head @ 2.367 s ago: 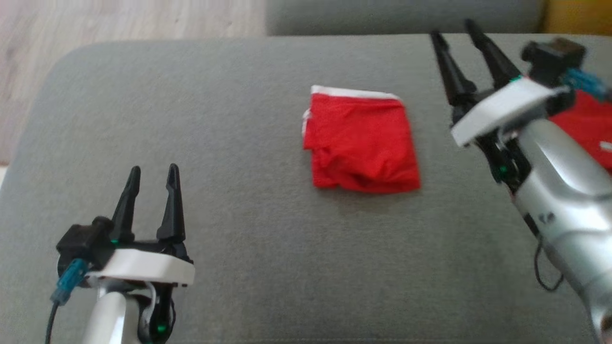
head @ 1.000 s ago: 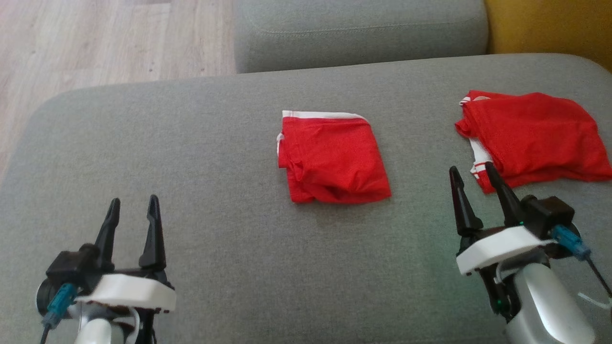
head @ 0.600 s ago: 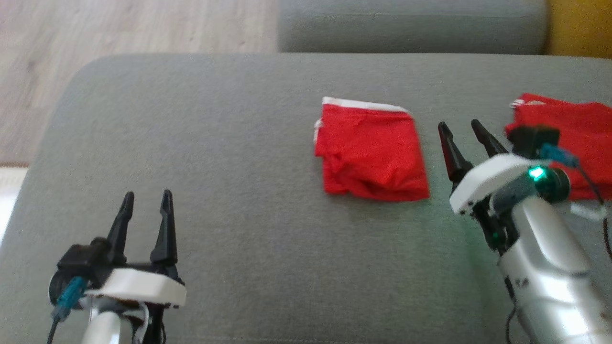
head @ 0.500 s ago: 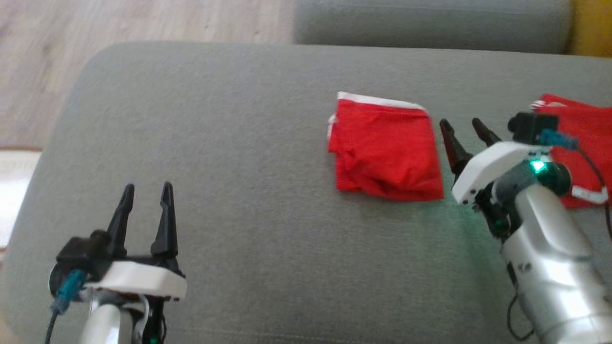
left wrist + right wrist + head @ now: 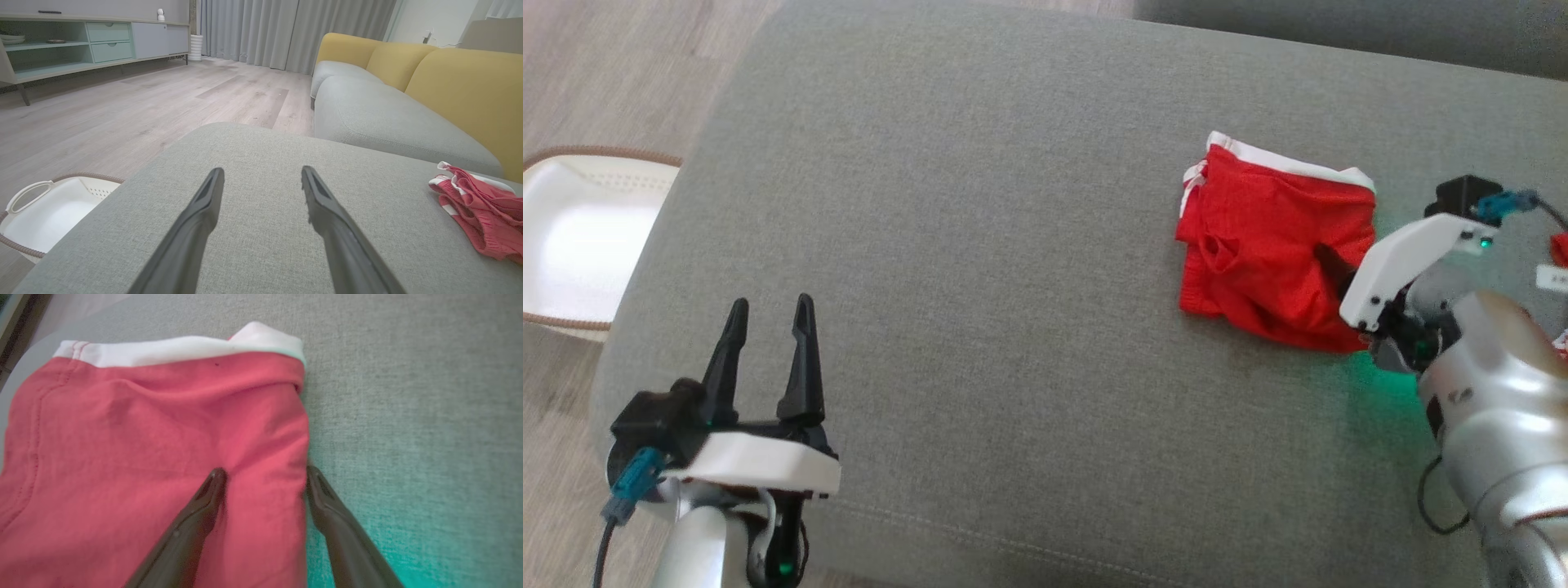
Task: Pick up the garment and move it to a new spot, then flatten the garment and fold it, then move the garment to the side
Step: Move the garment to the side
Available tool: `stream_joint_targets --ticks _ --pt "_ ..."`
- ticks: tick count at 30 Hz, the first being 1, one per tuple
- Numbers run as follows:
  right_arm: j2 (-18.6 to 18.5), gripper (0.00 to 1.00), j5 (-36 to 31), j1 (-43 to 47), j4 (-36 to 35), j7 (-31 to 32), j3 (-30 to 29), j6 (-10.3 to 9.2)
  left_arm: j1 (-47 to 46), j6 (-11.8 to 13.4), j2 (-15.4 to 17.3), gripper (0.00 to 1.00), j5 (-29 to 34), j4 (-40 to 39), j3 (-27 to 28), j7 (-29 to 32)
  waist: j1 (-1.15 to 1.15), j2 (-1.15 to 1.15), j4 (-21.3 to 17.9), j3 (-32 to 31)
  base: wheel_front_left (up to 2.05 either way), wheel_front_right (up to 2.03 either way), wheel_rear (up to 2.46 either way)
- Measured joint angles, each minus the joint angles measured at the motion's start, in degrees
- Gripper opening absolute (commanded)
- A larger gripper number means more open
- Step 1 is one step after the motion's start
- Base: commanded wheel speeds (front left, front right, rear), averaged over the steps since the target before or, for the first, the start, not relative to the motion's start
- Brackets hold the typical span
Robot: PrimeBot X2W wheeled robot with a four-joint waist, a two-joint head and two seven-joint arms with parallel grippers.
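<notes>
Garment [image 5: 1274,245] lay folded on the cushion [image 5: 980,245], right of centre. Right gripper [image 5: 264,475] was wide open and empty, straddling its right edge: one finger over cloth, the other over bare cushion, waistband at the far end. Left gripper [image 5: 768,314] was open, empty, well apart to the left. Right arm nearer.

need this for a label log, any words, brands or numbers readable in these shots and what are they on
No text can be read in these pictures.
White tag at the right edge of the head view: dark marks, too blurred to read.
Right forearm: small dark marks, too blurred to read.
Red garment: plain white waistband, no print shows.
</notes>
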Motion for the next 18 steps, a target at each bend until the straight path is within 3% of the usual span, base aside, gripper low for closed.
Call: stream_joint_targets --ticks 5,6,8,9,18 --pt "-0.07 1.00 0.00 -3.38 3.97 3.68 -2.12 0.00 -0.70 0.07 -0.09 1.00 -0.60 0.19 -0.20 0.00 0.00 0.00 0.76 0.48 0.00 0.00 0.00" --pt "-0.03 0.80 0.00 -3.35 4.09 3.65 -2.32 0.00 -0.77 0.07 -0.11 1.00 -0.60 0.19 -0.26 0.00 -0.01 0.00 0.72 0.46 0.00 0.00 0.00" --pt "0.10 0.04 0.00 -3.34 4.35 2.75 -2.50 0.00 -0.77 0.13 -0.12 1.00 -0.85 0.23 -0.31 0.00 0.00 0.00 0.52 0.41 0.00 0.00 0.00" --pt "0.19 0.00 -0.01 -3.32 4.43 1.87 -2.48 0.00 -0.77 0.14 -0.12 1.00 -0.99 0.23 -0.32 0.00 0.00 0.00 0.35 0.38 0.00 0.00 0.00" --pt "0.91 0.00 -0.24 -3.05 3.76 -6.57 -1.15 0.00 -0.77 -0.01 -0.13 1.00 0.04 0.20 -0.78 0.00 0.00 0.00 -3.09 -1.18 0.00 0.00 0.00"
